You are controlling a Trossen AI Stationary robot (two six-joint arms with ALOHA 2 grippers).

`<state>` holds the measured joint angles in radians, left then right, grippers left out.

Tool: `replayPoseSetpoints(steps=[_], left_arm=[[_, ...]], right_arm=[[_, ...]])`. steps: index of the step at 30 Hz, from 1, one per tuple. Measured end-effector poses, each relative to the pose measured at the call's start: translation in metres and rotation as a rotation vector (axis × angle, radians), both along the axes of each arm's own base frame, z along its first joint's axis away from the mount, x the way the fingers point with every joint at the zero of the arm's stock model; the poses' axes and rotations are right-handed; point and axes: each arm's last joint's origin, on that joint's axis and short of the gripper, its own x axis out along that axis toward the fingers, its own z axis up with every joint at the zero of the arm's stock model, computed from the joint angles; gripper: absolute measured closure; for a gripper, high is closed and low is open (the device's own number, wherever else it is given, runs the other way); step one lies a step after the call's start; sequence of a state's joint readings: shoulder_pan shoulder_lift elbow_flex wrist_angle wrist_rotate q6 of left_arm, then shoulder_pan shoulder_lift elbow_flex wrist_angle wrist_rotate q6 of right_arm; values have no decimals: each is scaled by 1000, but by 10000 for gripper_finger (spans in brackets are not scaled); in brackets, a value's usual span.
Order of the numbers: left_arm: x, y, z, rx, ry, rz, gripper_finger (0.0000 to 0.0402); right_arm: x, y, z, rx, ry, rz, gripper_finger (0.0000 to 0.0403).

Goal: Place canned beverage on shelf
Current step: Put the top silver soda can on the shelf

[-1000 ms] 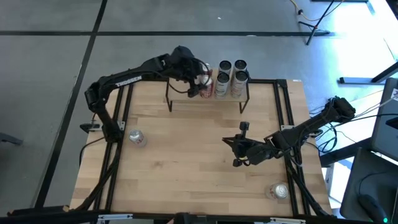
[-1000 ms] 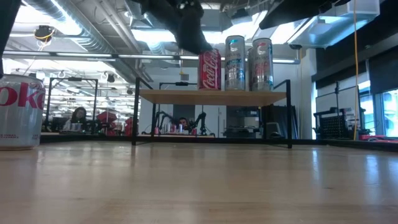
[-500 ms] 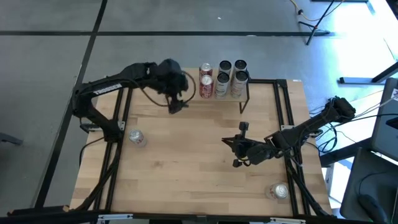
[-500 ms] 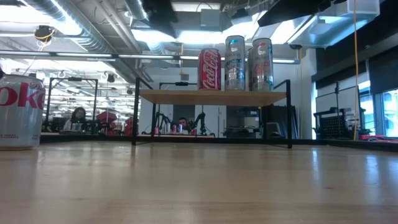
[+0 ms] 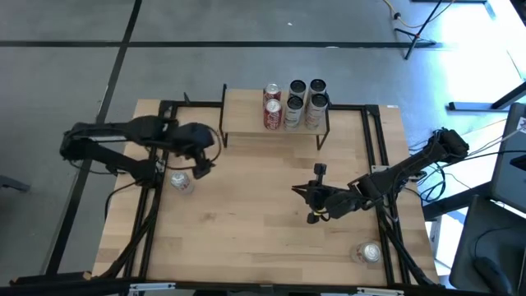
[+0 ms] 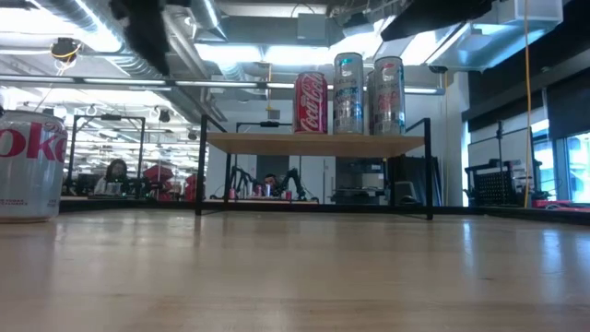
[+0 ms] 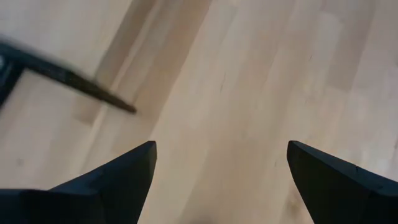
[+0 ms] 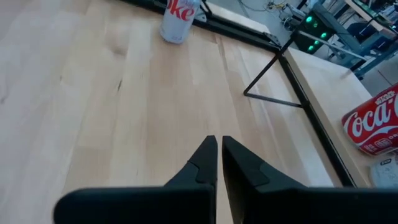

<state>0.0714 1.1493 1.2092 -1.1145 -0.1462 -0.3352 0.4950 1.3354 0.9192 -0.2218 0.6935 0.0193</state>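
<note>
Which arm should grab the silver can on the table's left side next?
Left. Its open gripper hovers right beside the silver Diet Coke can; the right gripper, shut, waits mid-table, far from it.

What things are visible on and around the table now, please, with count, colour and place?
Shelf: one, light wood top, black legs, far edge of the table.
Cans on the shelf: six; two red, four silver.
Can near the left gripper: one, silver.
Can at the near right corner: one, silver.
Table: one, light wood.
Left gripper: black, open, beside the left can.
Right gripper: black, shut, mid table.
</note>
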Motion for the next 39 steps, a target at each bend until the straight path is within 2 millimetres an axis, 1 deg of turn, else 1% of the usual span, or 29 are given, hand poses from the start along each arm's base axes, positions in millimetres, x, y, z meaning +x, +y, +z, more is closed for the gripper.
replayPoseSetpoints(steps=[3, 8, 12, 16, 21, 23, 31, 39], left_arm=[[-16, -7, -7, -45, -17, 46, 56], [-31, -13, -17, -97, 4, 93, 56], [-35, -15, -27, -89, 69, 88, 56], [-37, -17, -40, -125, 131, 66, 56], [-39, -17, -53, -120, 184, 51, 56], [-42, -18, -56, -126, 217, 53, 56], [-55, -20, -58, -158, 335, 165, 56], [-55, -27, -59, -156, 336, 148, 56]], right_arm=[[1, 1, 2, 13, -26, -2, 388], [2, 3, 4, 58, -42, 19, 388], [2, 3, 3, 90, -41, 21, 388], [3, 3, 2, 88, -37, 21, 388], [5, 4, -2, 77, -20, 20, 388], [6, 4, -4, 65, -13, 25, 388], [6, 5, -4, 63, -12, 26, 388], [6, 5, -4, 63, -12, 26, 388]])
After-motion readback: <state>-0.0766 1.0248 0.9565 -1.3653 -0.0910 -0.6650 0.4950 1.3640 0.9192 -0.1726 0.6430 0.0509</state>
